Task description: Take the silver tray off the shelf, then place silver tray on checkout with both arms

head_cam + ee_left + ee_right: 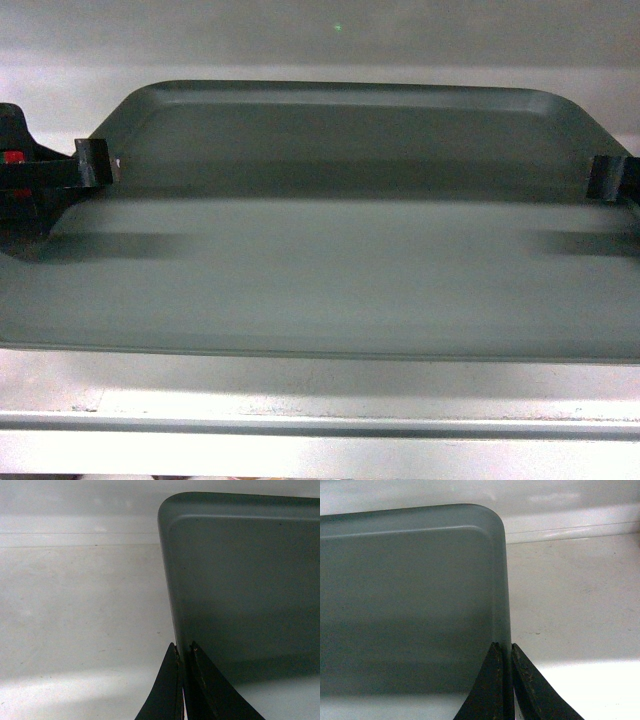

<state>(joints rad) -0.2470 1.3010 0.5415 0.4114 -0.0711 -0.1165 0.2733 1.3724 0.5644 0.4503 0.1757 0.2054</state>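
Shelf [300, 400] board lies white beneath both grippers, its pale front lip nearest the camera and a plain back panel beyond them. Spanning between the grippers is the silver tray [330, 250], resting on or just above the board; which, I cannot tell. The left gripper [95, 163] is clamped narrow on the left rim, the right gripper [605, 178] likewise on the right rim, each jaw pair pinching the thin edge. The main risk is, I judge, uneven lifting: so shallow a pinch could let the rim slip and the tray tilt or drop. The lip ahead could catch the tray's near edge if drawn out low.
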